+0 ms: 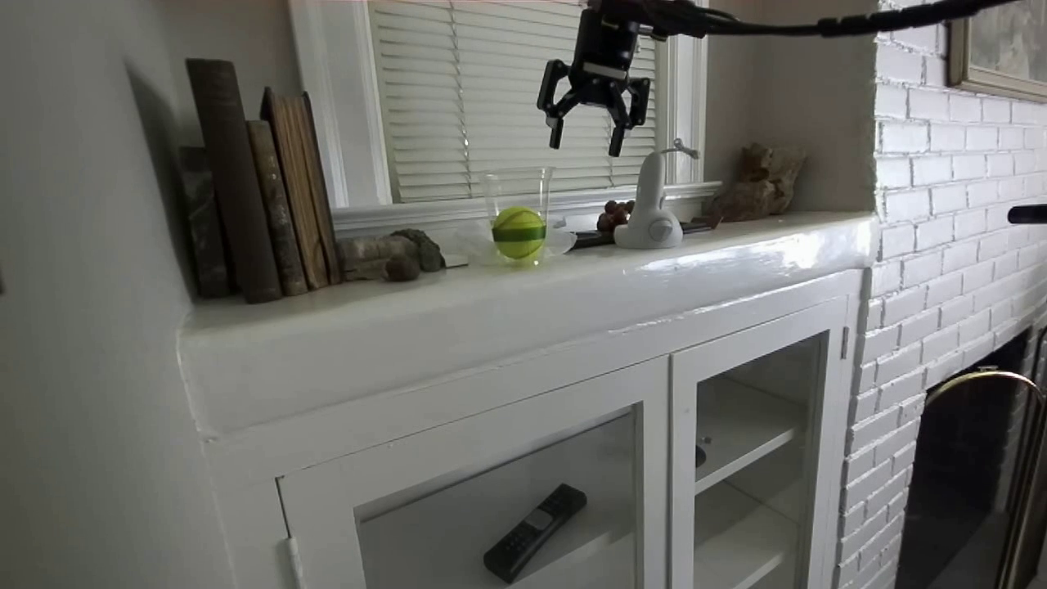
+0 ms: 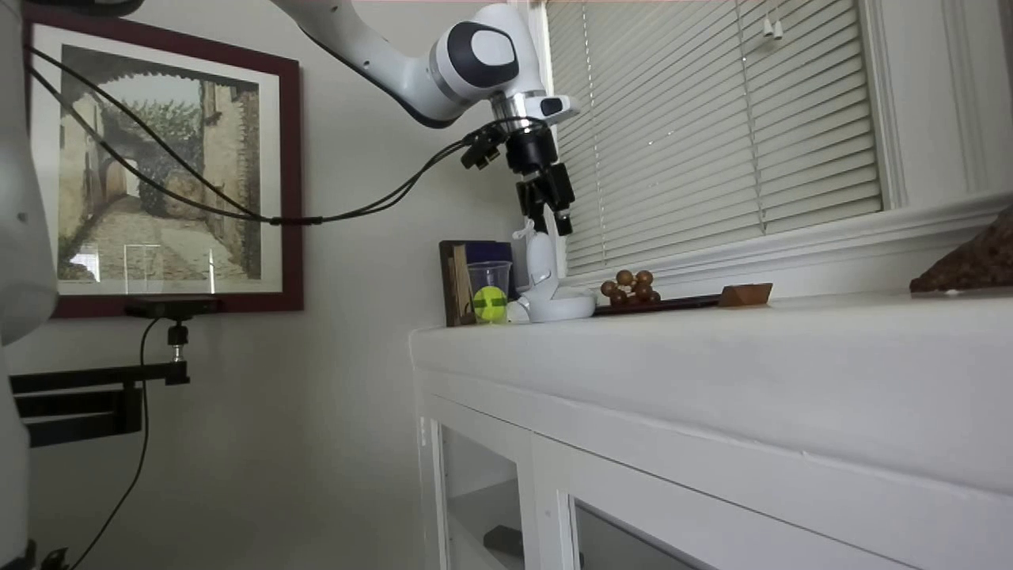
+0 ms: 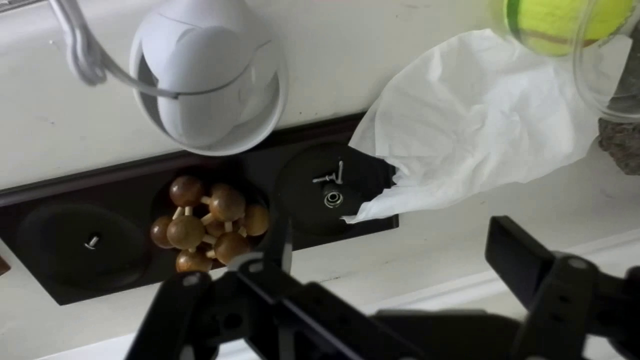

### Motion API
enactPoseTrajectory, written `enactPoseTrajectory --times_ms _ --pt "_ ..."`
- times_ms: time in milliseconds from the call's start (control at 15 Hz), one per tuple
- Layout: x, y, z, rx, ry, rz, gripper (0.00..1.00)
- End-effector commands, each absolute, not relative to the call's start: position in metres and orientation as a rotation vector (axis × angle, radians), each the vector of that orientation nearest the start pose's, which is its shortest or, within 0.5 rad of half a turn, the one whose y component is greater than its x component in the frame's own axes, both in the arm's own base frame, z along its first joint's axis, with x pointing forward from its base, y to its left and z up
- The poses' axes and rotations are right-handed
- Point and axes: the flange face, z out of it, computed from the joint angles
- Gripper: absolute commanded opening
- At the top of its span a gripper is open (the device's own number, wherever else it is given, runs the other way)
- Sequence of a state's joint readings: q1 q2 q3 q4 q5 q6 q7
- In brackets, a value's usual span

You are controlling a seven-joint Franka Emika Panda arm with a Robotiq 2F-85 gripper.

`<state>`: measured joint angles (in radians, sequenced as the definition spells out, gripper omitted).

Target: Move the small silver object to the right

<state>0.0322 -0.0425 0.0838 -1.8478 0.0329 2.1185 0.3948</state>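
Note:
In the wrist view several small silver things lie on a long dark tray point(image 3: 87, 181). A small silver piece point(image 3: 92, 241) sits alone in the tray's left round hollow. A screw-like silver piece point(image 3: 327, 177) and a silver ring-ended piece point(image 3: 333, 199) lie in the right hollow. I cannot tell which one the task names. My gripper point(image 3: 392, 240) is open, with nothing between its fingers. In both exterior views the gripper point(image 1: 586, 139) point(image 2: 552, 224) hangs above the shelf, near the top of a white stand. The silver pieces cannot be made out there.
A wooden ball puzzle point(image 3: 215, 225) fills the tray's middle hollow. Crumpled white tissue point(image 3: 480, 115) overlaps the tray's right end. The white stand point(image 3: 210, 95) point(image 1: 650, 209) rises beside the tray. A clear cup point(image 1: 519, 192) with a tennis ball and books point(image 1: 237, 180) stand along the shelf.

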Motion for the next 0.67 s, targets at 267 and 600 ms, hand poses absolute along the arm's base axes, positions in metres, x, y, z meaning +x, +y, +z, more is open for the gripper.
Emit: enactPoseTrajectory --times_ms 267,600 --pt "0.595 0.06 0.579 -3.038 0.512 -0.389 1.0" --pt "0.593 0.061 0.577 -3.013 0.48 -0.396 1.0"
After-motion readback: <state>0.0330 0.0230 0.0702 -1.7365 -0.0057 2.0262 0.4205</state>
